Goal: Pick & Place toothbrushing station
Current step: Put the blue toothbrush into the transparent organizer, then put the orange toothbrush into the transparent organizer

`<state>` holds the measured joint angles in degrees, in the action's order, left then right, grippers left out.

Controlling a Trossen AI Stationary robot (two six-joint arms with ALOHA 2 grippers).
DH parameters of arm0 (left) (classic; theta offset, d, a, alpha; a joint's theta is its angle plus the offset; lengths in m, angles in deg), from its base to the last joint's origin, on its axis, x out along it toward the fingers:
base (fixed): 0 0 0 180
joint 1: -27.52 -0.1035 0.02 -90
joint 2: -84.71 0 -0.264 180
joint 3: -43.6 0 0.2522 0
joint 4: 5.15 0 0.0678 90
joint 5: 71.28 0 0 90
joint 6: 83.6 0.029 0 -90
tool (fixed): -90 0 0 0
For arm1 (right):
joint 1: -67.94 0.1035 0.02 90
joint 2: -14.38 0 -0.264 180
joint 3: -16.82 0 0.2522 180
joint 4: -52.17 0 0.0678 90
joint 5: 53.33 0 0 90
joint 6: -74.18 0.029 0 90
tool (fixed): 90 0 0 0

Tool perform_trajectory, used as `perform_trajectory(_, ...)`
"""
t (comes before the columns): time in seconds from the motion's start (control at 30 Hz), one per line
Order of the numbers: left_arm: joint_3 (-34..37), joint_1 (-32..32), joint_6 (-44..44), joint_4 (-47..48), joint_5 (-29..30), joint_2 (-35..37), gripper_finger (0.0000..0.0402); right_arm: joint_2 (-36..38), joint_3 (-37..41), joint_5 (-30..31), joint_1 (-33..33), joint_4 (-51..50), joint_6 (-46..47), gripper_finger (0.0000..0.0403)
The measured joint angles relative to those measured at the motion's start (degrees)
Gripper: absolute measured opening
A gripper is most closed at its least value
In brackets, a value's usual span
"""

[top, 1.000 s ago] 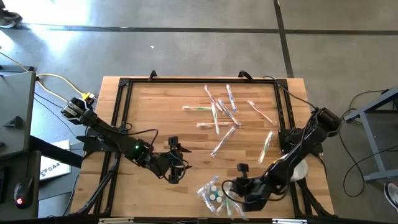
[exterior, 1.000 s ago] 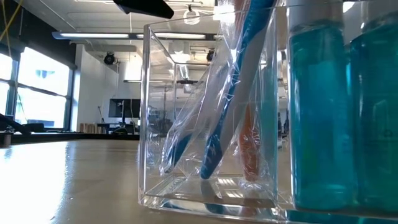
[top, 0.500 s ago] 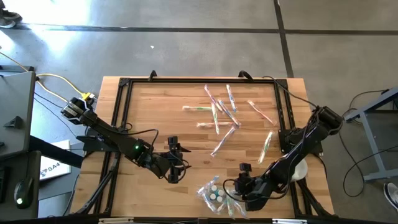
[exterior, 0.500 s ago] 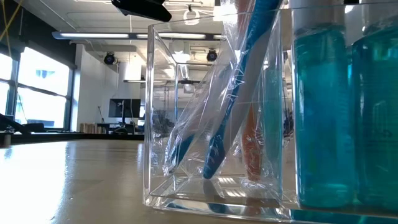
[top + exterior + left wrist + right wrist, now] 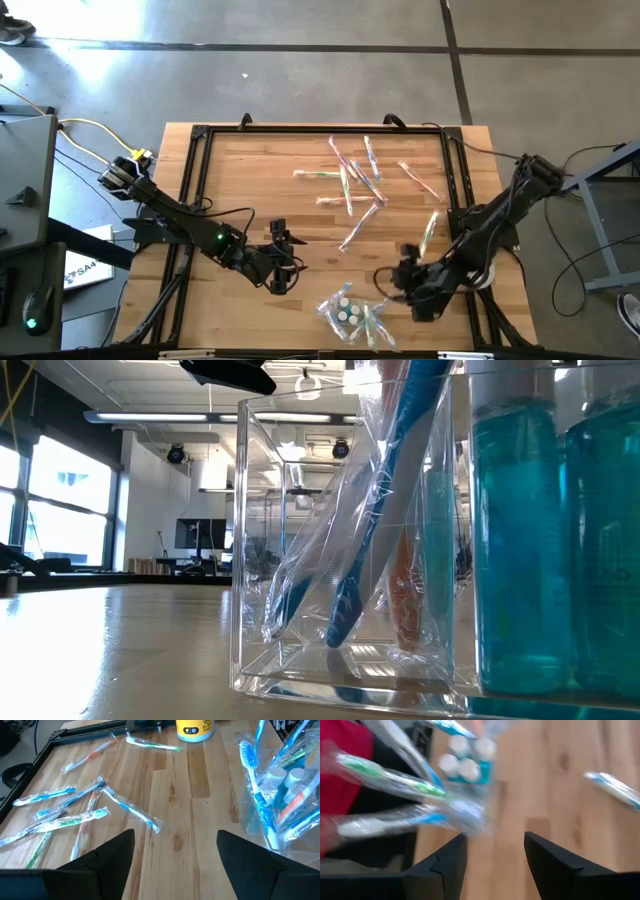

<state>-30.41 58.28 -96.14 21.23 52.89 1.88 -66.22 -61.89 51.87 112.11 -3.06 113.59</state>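
Hovering with its fingers apart and empty, the right gripper [image 5: 413, 283] sits just beside the clear box [image 5: 352, 316] of wrapped toothbrushes [image 5: 345, 575] and blue bottles [image 5: 545, 540] near the table's [image 5: 240, 190] front edge. Loose wrapped brushes [image 5: 360, 180] lie scattered farther back, and the left gripper [image 5: 283, 262] waits open and empty left of the box.

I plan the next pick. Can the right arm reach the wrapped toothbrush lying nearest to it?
Probably yes: the wrapped toothbrush lies alone on open wood just beyond the right tool, whose fingers are open and empty.
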Motion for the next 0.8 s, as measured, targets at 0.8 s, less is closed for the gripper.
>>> perform_trajectory(0.8,0.0,0.0,-1.2,1.3,-0.1,0.0,0.0277,15.2,0.0,22.4,-22.4,-18.5,-6.3,0.0136)
